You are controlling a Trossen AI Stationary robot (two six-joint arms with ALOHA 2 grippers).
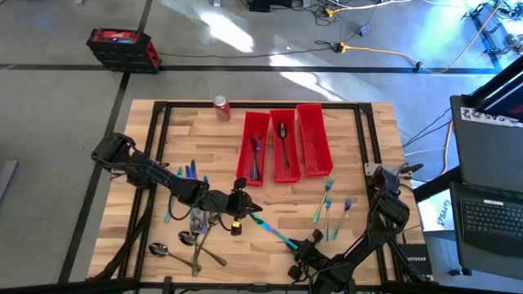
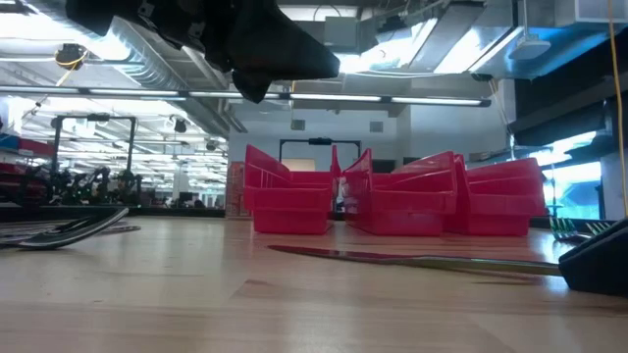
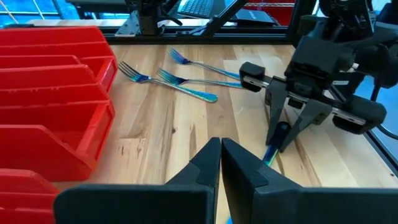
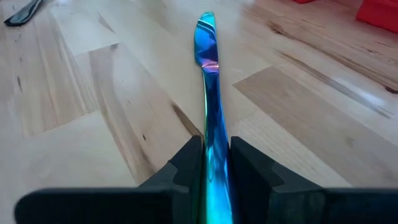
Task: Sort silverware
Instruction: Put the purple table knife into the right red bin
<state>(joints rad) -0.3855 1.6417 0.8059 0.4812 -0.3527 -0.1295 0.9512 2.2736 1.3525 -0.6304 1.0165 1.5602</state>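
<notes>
From above, I am seeing the right gripper (image 1: 304,245) sitting low near the front edge of the table (image 1: 368,147), clamping the handle end of an iridescent knife (image 1: 270,228) whose blade is hanging just above the wood and pointing toward the left gripper (image 1: 245,202). The left gripper is hovering mid-table with its fingers pressed together on nothing. Three red bins (image 1: 283,144) are standing side by side toward the back, with cutlery lying in the left and middle ones; a red can (image 1: 221,107) is standing at the back edge. Spoons (image 1: 192,245) are lying in a loose heap at front left, and forks (image 1: 328,206) are lying to the right of the bins.

At table height, I am watching the knife (image 2: 412,259) held just above the wood in front of the bins (image 2: 392,201).

Through the left wrist, I am looking past shut fingers (image 3: 205,168) at the right gripper (image 3: 283,140) pinching the knife's handle, with the forks (image 3: 168,78) lying beyond.

Through the right wrist, the knife (image 4: 208,81) is stretching away between the two fingers (image 4: 186,162), which are gripping it tightly.
</notes>
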